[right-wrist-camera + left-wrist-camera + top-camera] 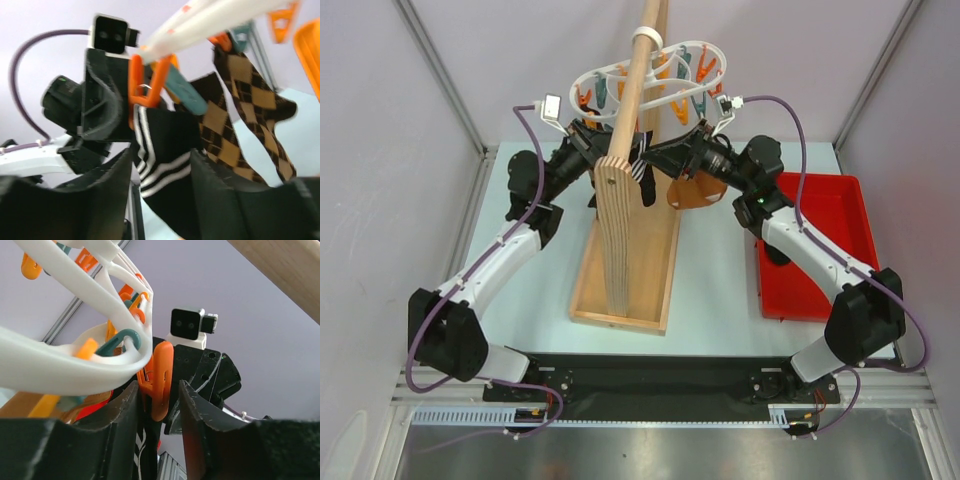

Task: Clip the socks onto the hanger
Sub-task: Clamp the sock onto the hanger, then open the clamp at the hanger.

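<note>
The white hanger (665, 70) hangs from the wooden pole, with orange and teal pegs dangling. In the left wrist view my left gripper (159, 390) is open, its jaws on either side of an orange peg (161, 375), which lies against the left finger with a gap to the right one. The black striped sock (165, 150) hangs from an orange peg (136, 82), and my right gripper (160, 170) stands open around it. The argyle socks hang beside it from orange pegs. The tan sock (695, 190) shows below the right gripper (670, 155); what holds it is hidden.
A wooden pole stand (625, 230) with a flat base rises between the two arms. A red bin (820, 240) sits on the table at the right, under the right arm. Grey walls close in both sides.
</note>
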You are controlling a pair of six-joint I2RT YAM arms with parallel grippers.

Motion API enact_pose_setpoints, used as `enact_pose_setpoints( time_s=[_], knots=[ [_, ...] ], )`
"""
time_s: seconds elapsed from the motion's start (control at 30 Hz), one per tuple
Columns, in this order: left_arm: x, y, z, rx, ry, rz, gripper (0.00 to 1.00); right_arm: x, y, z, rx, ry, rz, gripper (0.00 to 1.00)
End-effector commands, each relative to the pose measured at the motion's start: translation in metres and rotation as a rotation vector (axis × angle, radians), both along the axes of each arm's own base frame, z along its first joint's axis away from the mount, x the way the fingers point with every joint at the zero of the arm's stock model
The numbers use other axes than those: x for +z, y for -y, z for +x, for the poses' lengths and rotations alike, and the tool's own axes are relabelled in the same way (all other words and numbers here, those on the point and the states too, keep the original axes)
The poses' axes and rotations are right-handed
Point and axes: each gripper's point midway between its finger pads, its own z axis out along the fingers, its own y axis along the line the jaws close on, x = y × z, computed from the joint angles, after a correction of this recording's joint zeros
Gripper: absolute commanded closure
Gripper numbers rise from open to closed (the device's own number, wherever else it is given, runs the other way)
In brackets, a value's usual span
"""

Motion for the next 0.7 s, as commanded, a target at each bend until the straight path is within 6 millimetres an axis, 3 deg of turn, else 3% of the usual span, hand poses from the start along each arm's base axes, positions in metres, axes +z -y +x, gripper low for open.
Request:
enact_pose_setpoints(
  time_s=[0.0, 0.03, 0.07, 0.17, 0.3, 0.6, 0.67],
  knots=[
    [0.016, -0.004, -0.018, 0.000, 0.065, 0.016, 0.61, 0.016, 0.017, -0.002, -0.087, 0.047, -0.038, 0.43],
    [0.015, -0.005, -0.017, 0.009, 0.067, 0.022, 0.62, 0.006, 0.022, 0.002, -0.121, 0.055, -0.092, 0.41],
    [0.016, -0.006, -0.018, 0.012, 0.070, 0.025, 0.62, 0.014, 0.031, -0.001, -0.166, 0.074, -0.099, 0.40],
    [0.014, -0.007, -0.017, 0.022, 0.066, 0.038, 0.62, 0.007, 0.046, 0.000, -0.236, 0.150, -0.183, 0.36],
    [0.013, -0.007, -0.017, 0.021, 0.063, 0.045, 0.61, 0.012, 0.061, -0.008, -0.306, 0.333, -0.245, 0.36],
    [0.015, -0.007, -0.018, 0.013, 0.064, 0.045, 0.60, -0.002, 0.084, 0.014, -0.504, 0.623, -0.368, 0.39],
    [0.016, -0.007, -0.019, 0.012, 0.067, 0.045, 0.61, -0.014, 0.088, 0.022, -0.527, 0.652, -0.363, 0.39]
  ],
)
